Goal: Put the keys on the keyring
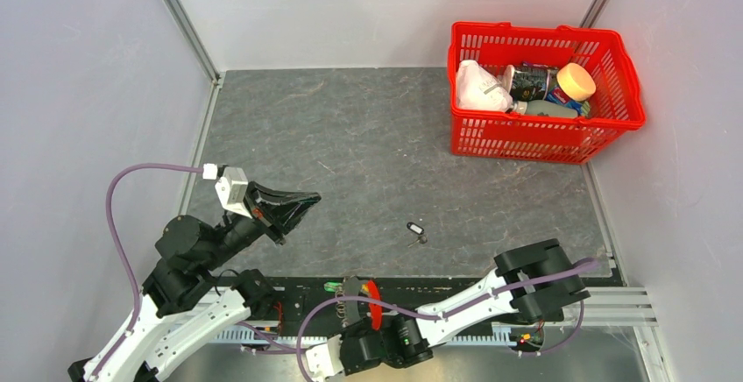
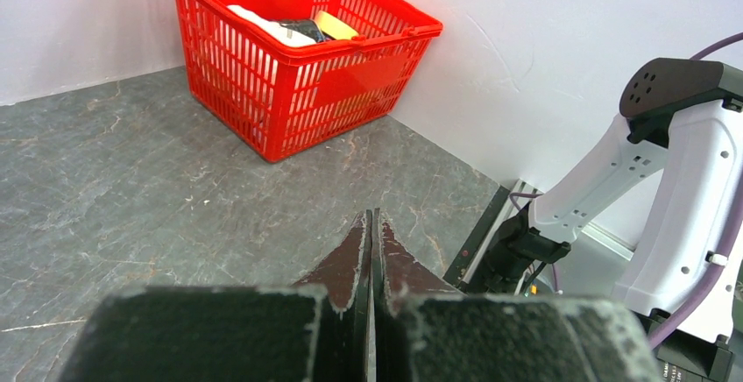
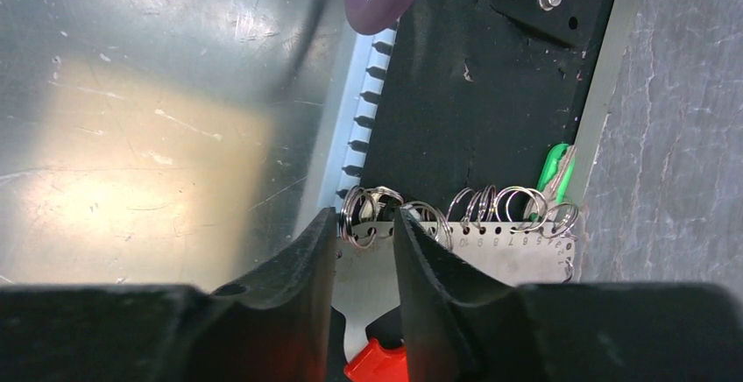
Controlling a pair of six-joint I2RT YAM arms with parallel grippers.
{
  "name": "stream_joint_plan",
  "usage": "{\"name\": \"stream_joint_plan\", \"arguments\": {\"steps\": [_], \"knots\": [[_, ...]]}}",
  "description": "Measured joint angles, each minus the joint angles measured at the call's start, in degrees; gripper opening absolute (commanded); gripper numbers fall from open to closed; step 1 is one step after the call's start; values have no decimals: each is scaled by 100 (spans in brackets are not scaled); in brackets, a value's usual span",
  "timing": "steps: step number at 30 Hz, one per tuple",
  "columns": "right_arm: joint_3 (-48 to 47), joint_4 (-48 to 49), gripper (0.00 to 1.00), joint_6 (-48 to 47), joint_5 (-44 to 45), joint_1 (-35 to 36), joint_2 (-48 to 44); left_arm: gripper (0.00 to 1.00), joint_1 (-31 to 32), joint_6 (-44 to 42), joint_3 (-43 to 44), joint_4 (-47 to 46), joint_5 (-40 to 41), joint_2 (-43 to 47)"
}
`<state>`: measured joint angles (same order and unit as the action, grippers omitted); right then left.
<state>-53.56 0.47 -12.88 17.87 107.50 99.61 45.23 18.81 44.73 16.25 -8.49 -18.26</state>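
Right wrist: right claw [image 3: 365,224] parted around keyring [image 3: 361,215], green key [image 3: 553,170] | top: left claw [image 1: 302,207] closed, empty

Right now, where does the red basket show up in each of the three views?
Top external: the basket sits in the upper right, at the table's far right corner by the wall.
Left wrist: upper left of centre, beyond the shut left gripper.
Right wrist: not in it.
Shared landmark: the grey marbled table, also a strip at the right edge of the right wrist view.
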Motion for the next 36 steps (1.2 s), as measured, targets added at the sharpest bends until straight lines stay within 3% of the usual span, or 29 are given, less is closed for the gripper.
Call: {"name": "stream_joint_plan", "arguments": {"steps": [7,13,22,36], "knots": [[0,17,21,92,-11,-59,50,2,0,-2,0,2,37,-2],[0,20,0,127,-50,-127,61,2,-2,0,0,20,72,-2],[33,50,0,153,4,-173,-103,2,-17,0,0,46,85,-66],[313,-11,0,605,487,-660,-2398,2,-17,0,0,42,81,-116]]}}
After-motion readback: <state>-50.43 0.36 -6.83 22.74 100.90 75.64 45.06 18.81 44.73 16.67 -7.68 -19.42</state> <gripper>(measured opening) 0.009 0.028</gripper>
